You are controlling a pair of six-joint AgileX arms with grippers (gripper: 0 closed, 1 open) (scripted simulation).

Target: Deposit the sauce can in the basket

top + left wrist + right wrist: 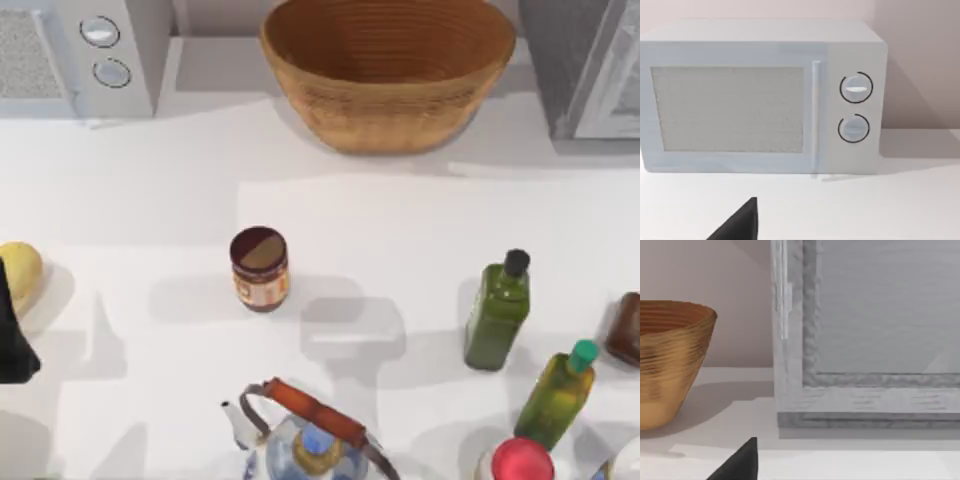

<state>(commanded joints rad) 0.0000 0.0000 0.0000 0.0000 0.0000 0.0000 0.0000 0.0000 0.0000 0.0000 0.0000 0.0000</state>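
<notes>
While the can (259,268) stands upright mid-table, the basket (388,75) sits well behind it, open tabletop between. A kettle (305,435) sits nearer, bottles (497,312) right.

The basket (388,95) is golden-brown with ribbed weave; the sauce can (260,270) has a maroon rim, brown-tan top (orange-and-cream label); two bottles (497,312) are green; the microwave (765,97) is pale grey; the table (150,190) is white.

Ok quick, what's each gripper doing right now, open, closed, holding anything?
Left gripper: at the table's left edge, holding nothing; open or closed cannot be told.
Right gripper: a dark tip faces the grey box-like appliance; state cannot be told.
</notes>
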